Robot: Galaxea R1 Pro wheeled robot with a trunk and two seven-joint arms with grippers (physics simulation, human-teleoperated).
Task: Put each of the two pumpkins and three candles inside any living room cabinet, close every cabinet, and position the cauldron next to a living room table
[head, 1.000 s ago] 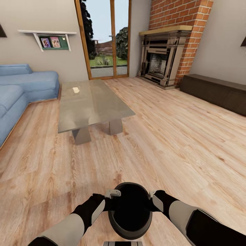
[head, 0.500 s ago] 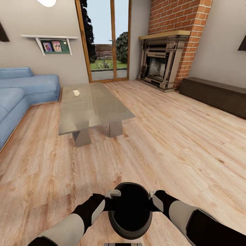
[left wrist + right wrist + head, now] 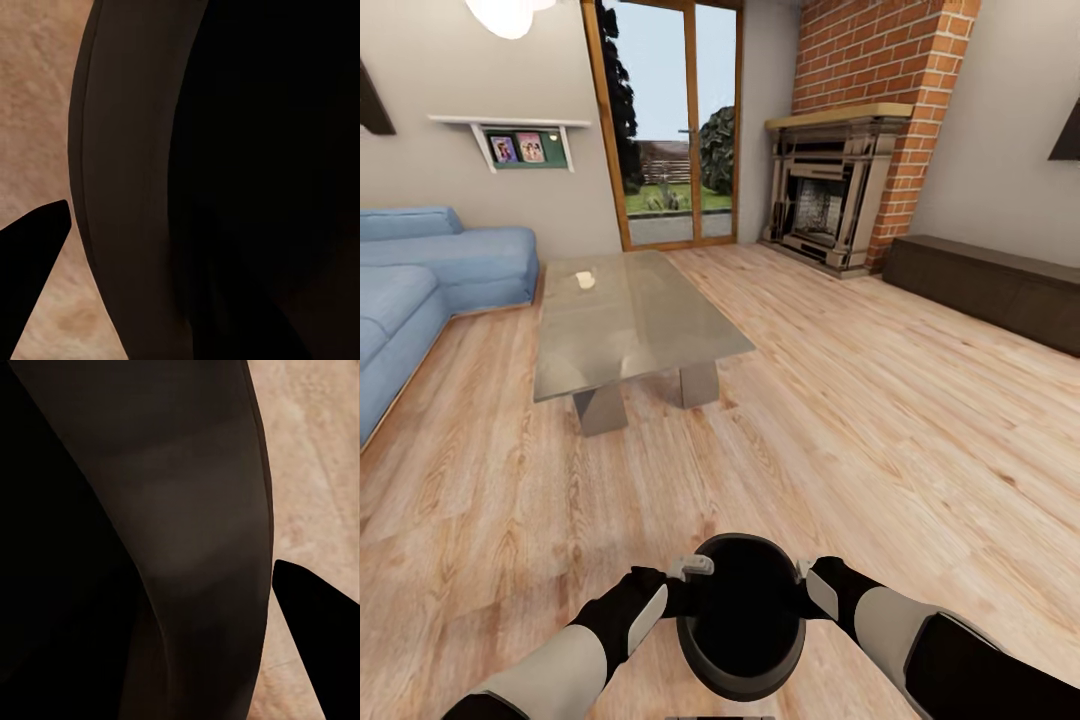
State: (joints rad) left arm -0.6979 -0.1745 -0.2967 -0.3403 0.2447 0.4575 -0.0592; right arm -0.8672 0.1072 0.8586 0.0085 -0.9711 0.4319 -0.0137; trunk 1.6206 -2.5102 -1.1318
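Both grippers — left gripper (image 3: 682,590) and right gripper (image 3: 807,588) — are clasping the cauldron (image 3: 741,612) by its rim, table (image 3: 630,320) well ahead.

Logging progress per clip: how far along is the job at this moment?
Done: the cabinet looks closed, though its contents are hidden. In hand: the cauldron is held between the left gripper and right gripper, short of the table. Left: set it beside the table; one pale item, possibly a candle, sits on the tabletop.
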